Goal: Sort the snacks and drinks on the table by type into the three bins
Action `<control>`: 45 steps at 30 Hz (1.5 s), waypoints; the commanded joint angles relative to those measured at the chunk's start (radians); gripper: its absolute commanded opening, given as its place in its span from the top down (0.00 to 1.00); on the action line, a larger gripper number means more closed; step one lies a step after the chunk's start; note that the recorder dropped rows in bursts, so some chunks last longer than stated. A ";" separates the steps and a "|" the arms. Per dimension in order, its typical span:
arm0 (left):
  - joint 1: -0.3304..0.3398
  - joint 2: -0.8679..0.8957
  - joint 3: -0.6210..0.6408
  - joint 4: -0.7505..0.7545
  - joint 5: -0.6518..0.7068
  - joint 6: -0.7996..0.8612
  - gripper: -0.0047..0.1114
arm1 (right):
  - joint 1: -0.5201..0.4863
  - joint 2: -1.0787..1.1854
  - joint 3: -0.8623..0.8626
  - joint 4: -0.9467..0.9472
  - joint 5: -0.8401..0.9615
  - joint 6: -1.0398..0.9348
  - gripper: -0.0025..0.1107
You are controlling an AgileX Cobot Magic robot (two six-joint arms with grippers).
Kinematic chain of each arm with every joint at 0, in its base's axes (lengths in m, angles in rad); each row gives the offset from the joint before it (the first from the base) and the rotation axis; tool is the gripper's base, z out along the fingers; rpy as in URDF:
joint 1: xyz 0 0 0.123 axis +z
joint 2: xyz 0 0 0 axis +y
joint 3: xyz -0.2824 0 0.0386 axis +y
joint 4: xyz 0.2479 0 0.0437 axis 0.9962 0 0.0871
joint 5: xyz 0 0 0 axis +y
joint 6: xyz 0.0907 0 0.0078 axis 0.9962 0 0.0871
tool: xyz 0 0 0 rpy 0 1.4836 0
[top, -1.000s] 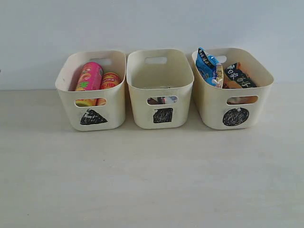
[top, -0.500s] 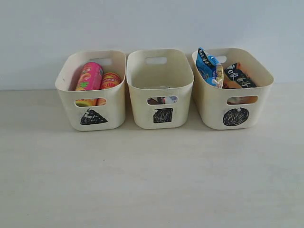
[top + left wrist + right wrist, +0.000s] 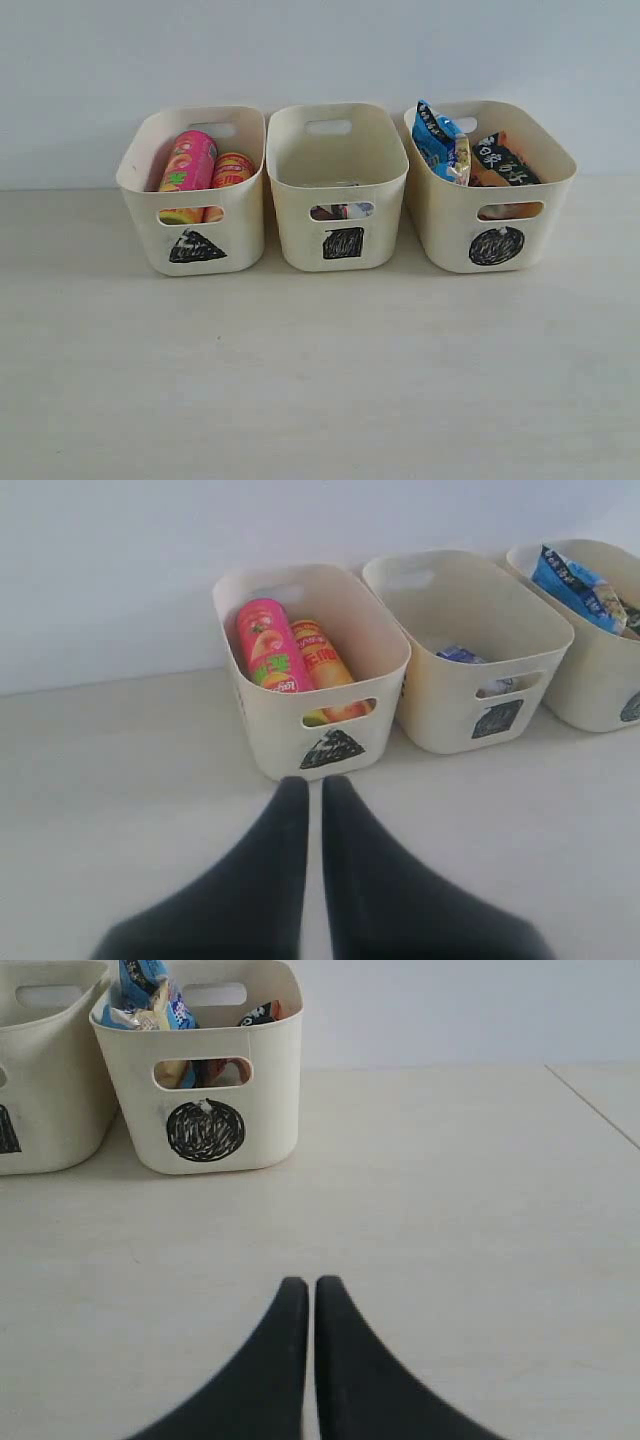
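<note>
Outside camera: tubes (image 3: 190, 162) lie in the triangle bin (image 3: 140, 215), nine o'clock from the square bin (image 3: 300, 225) holding the cartons (image 3: 340, 211). Packets (image 3: 438, 142) sit at three o'clock in the circle bin (image 3: 440, 225).

Left wrist: my left pincer (image 3: 313, 790) is pinched together, empty.

Right wrist: right pincer (image 3: 301, 1285) likewise.

I reckon the tubes are stiff and slick, so grab mid-body. The packets look soft, so pinch a seam.

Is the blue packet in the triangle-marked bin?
No, the blue packet sits in the circle-marked bin; the triangle-marked bin holds the pink tube and the orange-red tube.
</note>
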 commanded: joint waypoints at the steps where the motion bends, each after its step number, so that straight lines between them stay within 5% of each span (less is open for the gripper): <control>1: 0.000 -0.055 0.128 0.024 -0.176 0.003 0.92 | 0.002 -0.006 0.004 -0.004 -0.007 0.000 0.98; 7: 0.019 -0.223 0.335 0.098 -0.289 0.000 0.92 | 0.002 -0.006 0.004 -0.004 -0.007 0.000 0.98; 14: 0.126 -0.418 0.497 0.102 -0.291 -0.029 0.92 | 0.002 -0.006 0.004 -0.004 -0.007 0.000 0.98; 45: 0.187 -0.581 0.699 0.072 -0.329 -0.029 0.92 | 0.002 -0.006 0.004 -0.004 -0.007 0.000 0.98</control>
